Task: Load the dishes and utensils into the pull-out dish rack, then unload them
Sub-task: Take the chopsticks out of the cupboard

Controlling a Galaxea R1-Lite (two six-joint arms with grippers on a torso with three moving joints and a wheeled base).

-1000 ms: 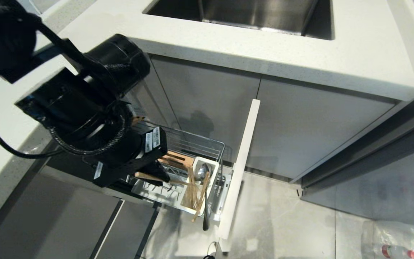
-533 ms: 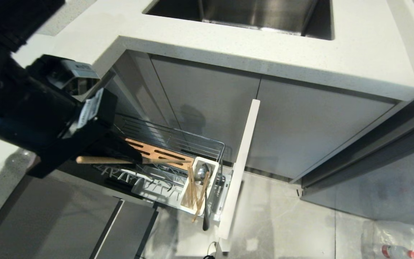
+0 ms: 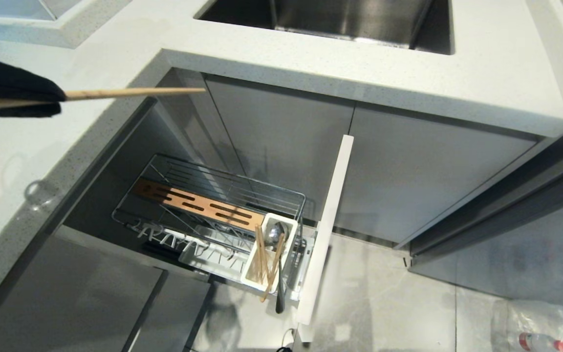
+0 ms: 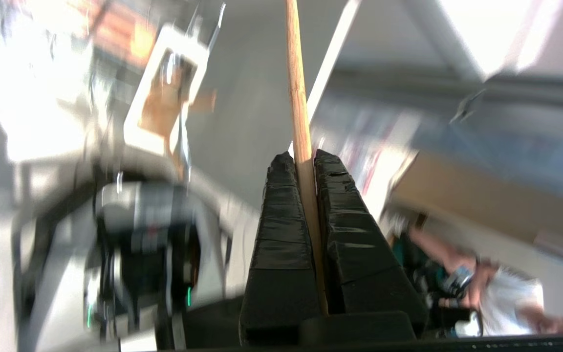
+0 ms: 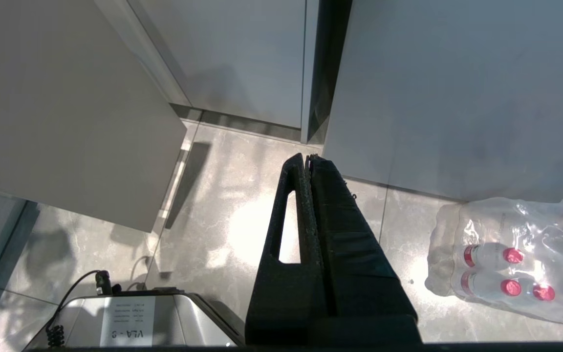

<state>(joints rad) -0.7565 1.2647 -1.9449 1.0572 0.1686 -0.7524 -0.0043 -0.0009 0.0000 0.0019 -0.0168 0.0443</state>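
1. Left gripper (image 4: pixel 302 164): black ribbed fingers clamped on one round, light-wood chopstick (image 3: pixel 130 92), held slanting down above the white speckled bench (image 3: pixel 311 54).
2. Right gripper (image 5: pixel 308 159): closed, empty, above the floor.
3. Pull-out dish rack (image 3: pixel 223 195): chrome wire; its white cutlery box (image 3: pixel 289 234) holds chopsticks (image 3: pixel 261 254) and a metal spoon (image 3: pixel 276 234).

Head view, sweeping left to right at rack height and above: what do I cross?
Left claw shut on a chopstick → brown slotted wooden strip → white cutlery box holding chopsticks and spoon → pale drawer front → bottle pack on the floor.
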